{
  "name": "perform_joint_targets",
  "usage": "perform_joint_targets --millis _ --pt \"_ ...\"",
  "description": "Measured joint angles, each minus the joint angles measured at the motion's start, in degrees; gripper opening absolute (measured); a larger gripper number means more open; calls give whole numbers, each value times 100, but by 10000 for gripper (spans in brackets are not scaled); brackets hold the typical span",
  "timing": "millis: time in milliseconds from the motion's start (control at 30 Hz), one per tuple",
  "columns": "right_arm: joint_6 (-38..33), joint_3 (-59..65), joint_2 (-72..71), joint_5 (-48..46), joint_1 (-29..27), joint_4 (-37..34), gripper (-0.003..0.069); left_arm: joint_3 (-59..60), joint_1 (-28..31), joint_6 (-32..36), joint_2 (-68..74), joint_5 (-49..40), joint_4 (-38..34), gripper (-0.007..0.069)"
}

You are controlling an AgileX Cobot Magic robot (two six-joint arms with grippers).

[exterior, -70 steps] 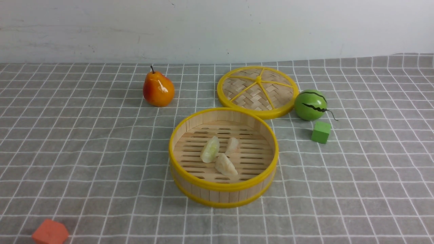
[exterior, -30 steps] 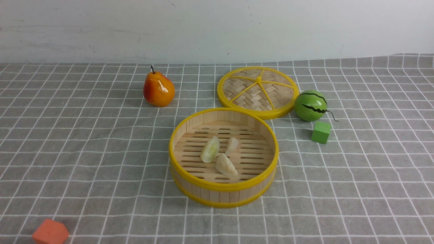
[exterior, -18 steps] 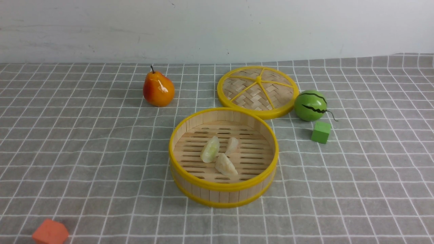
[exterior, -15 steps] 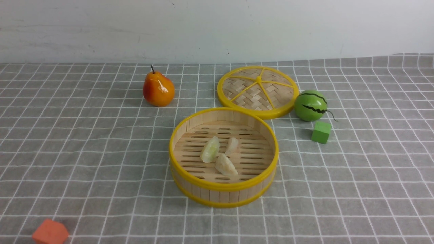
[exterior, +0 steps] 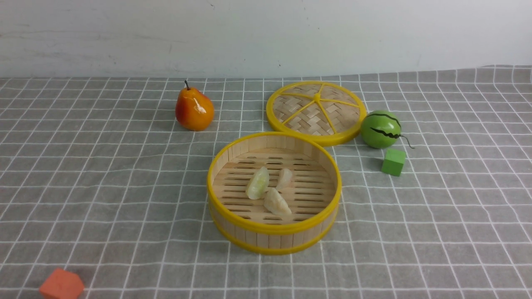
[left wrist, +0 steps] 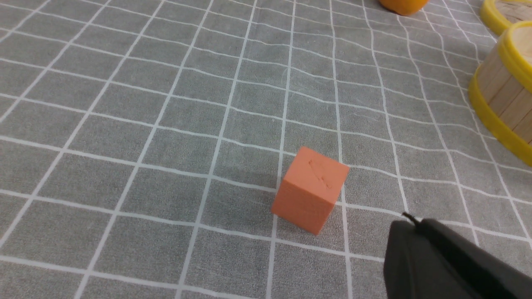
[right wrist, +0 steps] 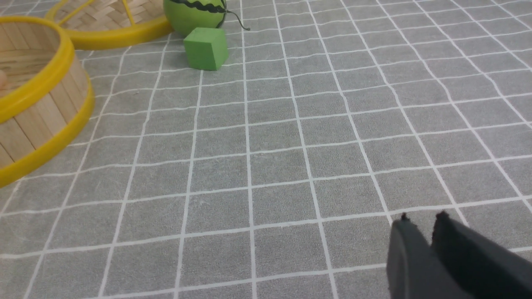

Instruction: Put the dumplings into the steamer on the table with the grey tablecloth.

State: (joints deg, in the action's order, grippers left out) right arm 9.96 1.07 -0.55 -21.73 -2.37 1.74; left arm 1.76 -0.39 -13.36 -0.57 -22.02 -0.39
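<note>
From the front, three dumplings (exterior: pixel 268 191) lie together inside the steamer (exterior: pixel 274 238) at the worktop's (exterior: pixel 104 187) centre, so the job looks finished; its lid (exterior: pixel 316 112), a pear (exterior: pixel 194 109), a toy watermelon (exterior: pixel 380 128) and a green cube (exterior: pixel 393 162) sit clear. The left wrist view shows the left tool (left wrist: pixel 409 222) closed and empty beside an orange cube (left wrist: pixel 309 189). The right wrist view shows the right tool (right wrist: pixel 422 222) slightly parted, empty, above bare grey tablecloth (right wrist: pixel 291 166).
</note>
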Motion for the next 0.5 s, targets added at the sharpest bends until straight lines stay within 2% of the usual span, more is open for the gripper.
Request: perform_joint_targets --millis 500 --pt "0 0 -6 0 0 0 104 0 0 0 0 0 2 -9"
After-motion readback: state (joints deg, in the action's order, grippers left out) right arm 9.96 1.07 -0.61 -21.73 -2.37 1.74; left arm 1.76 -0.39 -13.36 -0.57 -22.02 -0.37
